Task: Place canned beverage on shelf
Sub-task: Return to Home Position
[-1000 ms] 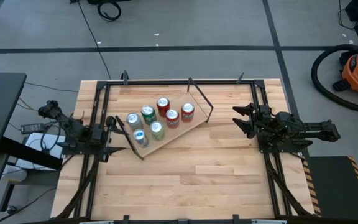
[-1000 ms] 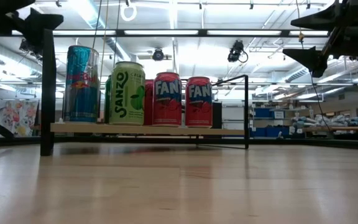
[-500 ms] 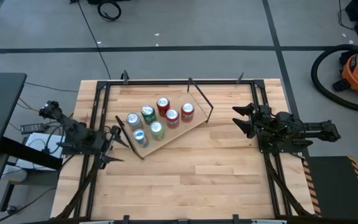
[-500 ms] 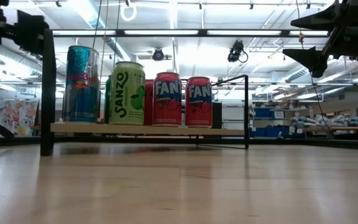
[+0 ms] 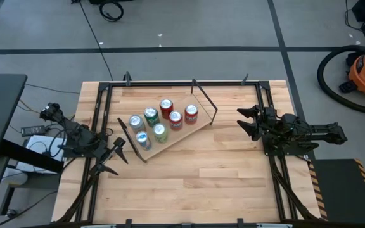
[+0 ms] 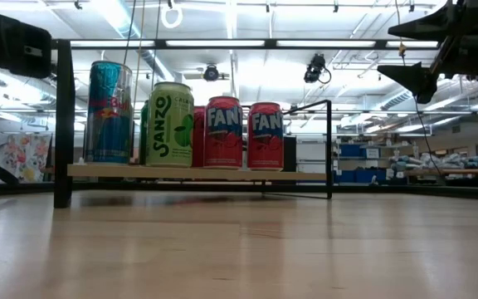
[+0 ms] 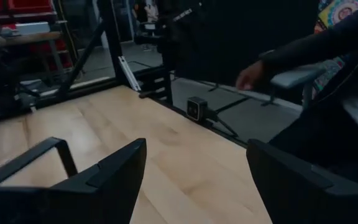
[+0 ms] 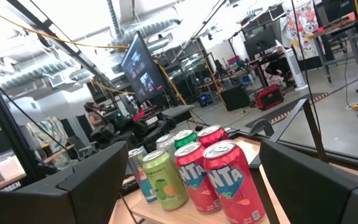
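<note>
The shelf (image 5: 172,140), a light wood plank with black rod brackets at its short ends, stands slantwise on the table's far middle. Several cans (image 5: 160,121) stand upright on it: blue-silver, green and red ones (image 6: 169,124). My left gripper (image 5: 115,158) is open and empty at the table's left, off the shelf's left end and pointing toward the near right. My right gripper (image 5: 244,121) is open and empty to the right of the shelf, pointing at it. In the right wrist view the cans (image 8: 191,171) show between its fingers.
The black frame rails (image 5: 103,114) run along the tabletop's edges. A small camera (image 7: 196,107) stands at the near edge. A person's hand (image 7: 250,76) and sleeve show beyond that edge. Bare wood (image 5: 195,183) lies between the shelf and the near edge.
My left gripper has swung away from the shelf's left end toward the table's near edge and has turned from pointing at the shelf to pointing toward the near right. The cans and the shelf have not moved.
</note>
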Robot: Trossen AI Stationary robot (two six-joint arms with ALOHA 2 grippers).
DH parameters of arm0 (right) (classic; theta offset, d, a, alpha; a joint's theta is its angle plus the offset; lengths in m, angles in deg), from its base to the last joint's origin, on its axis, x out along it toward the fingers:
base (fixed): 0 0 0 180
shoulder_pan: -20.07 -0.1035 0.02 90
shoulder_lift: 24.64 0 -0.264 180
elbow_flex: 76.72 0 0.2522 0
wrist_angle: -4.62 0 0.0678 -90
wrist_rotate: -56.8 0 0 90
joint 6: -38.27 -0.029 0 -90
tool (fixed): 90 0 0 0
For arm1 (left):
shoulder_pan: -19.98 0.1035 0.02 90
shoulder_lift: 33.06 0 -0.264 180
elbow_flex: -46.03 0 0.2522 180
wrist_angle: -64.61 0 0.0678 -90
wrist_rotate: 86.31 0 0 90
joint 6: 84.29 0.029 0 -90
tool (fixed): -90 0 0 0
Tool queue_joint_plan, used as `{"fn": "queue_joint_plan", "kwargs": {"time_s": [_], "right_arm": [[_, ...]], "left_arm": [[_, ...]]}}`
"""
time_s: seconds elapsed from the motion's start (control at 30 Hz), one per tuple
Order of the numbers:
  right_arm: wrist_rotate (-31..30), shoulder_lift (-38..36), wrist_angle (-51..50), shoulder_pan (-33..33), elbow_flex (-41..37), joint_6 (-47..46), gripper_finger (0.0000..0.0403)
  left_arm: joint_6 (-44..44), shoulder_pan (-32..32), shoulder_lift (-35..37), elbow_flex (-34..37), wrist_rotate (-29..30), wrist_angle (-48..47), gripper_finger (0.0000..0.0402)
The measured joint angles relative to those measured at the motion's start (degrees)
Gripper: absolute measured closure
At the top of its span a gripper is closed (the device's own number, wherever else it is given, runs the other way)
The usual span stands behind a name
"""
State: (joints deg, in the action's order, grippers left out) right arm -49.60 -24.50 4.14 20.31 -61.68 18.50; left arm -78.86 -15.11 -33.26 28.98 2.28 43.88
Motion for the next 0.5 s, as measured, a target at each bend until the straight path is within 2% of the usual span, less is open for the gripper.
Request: {"fn": "queue_joint_plan", "kwargs": {"time_s": [0.2, 0.23, 0.37, 0.5], "right_arm": [[0.0, 0.0, 0.0, -0.01, 0.02, 0.0, 0.0028], [0.0, 0.0, 0.0, -0.01, 0.02, 0.0, 0.0028], [0.0, 0.0, 0.0, -0.01, 0.0, 0.0, 0.0028], [0.01, 0.0, 0.0, -0.01, 0.02, 0.0, 0.0028]], "left_arm": [[-1.26, 0.0, -0.07, -0.02, 0.28, -0.47, 0.0114], [-1.35, 0.0, -0.07, -0.02, 1.19, -0.39, 0.0114], [-5.93, 0.04, -0.1, 0.0, 10.88, 2.72, 0.0114], [-8.26, 0.0, -0.11, 0.0, 12.74, 3.48, 0.0114]]}}
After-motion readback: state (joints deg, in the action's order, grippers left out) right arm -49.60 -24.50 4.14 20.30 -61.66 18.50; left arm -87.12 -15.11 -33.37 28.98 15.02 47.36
